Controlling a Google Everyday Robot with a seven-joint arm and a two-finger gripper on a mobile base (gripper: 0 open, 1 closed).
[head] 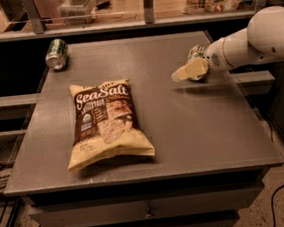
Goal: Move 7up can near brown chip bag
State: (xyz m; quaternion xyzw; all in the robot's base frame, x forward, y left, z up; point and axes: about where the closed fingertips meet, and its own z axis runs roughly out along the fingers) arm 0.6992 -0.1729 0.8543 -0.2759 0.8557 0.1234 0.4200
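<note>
Grey surface [199, 130]: pincer [187, 72] at its 3 o'clock edge, open around the 7up can [196, 54]; brown chip bag [106, 121] lies well apart, toward 8 o'clock.

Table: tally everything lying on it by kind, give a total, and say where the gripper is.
Cans: 2 (back-left can; right can)
Chip bag: 1
Total: 3
The gripper is at the right can, over the right side of the table.
</note>
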